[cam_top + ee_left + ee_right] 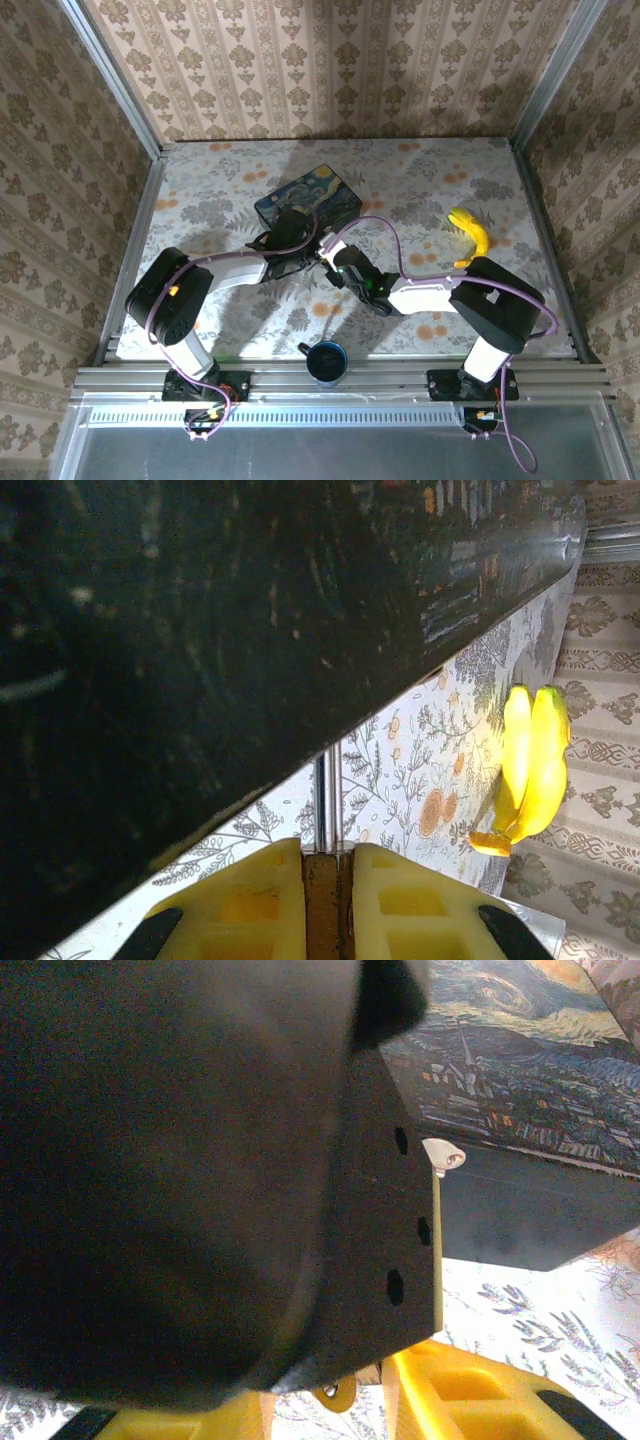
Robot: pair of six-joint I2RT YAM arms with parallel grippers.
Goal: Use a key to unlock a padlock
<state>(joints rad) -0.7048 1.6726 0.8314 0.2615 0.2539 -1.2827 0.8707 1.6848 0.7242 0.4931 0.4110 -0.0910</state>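
Left gripper (327, 865) is clamped on the tiny brass padlock (322, 912), right beside the dark painted box (200, 630). Right gripper (330, 1405): can't tell if it's gripping anything.

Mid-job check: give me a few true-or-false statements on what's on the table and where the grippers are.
1. A banana lies on the table, to the right of the painted box in the overhead view. True.
2. The mug stands on the box. False: it stands at the table's near edge, between the two arm bases.
3. The left gripper is wide open. False: it is closed on a small brass-coloured padlock.
4. The right gripper is close beside the left one, just in front of the box. True.
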